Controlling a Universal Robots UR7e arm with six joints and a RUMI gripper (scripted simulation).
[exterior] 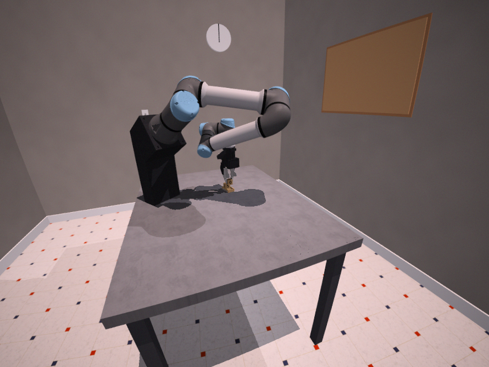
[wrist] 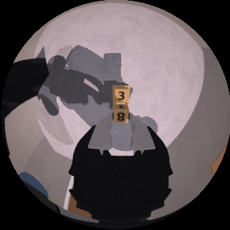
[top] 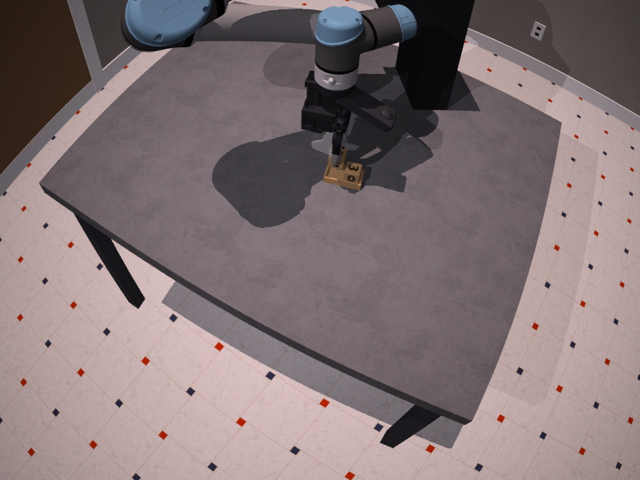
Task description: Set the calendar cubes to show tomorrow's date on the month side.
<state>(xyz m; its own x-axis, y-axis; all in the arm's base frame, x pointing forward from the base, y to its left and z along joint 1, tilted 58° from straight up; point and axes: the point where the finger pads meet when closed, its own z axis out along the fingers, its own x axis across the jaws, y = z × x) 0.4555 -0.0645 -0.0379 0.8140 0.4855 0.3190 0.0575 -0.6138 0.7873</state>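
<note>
My gripper [top: 336,162] [exterior: 229,178] [wrist: 120,113] is shut on a wooden cube [top: 344,161] [exterior: 229,182] [wrist: 120,116], with an 8 on its upper face in the wrist view. In the top view the held cube is over the left part of the wooden tray [top: 339,182] [exterior: 229,190], higher than the other cube. Whether it touches the tray cannot be told. The other cube [top: 353,167] [wrist: 121,95] sits in the tray's right part, with a 3 on top and a 0 facing the top camera. The fingers partly hide the held cube. The month's name cannot be read.
The tray stands on the grey table [top: 320,279] [exterior: 221,252], well inside its edges. The arm's black pedestal [top: 436,57] [exterior: 157,173] rises behind it to the right in the top view. Arm shadows fall around the tray.
</note>
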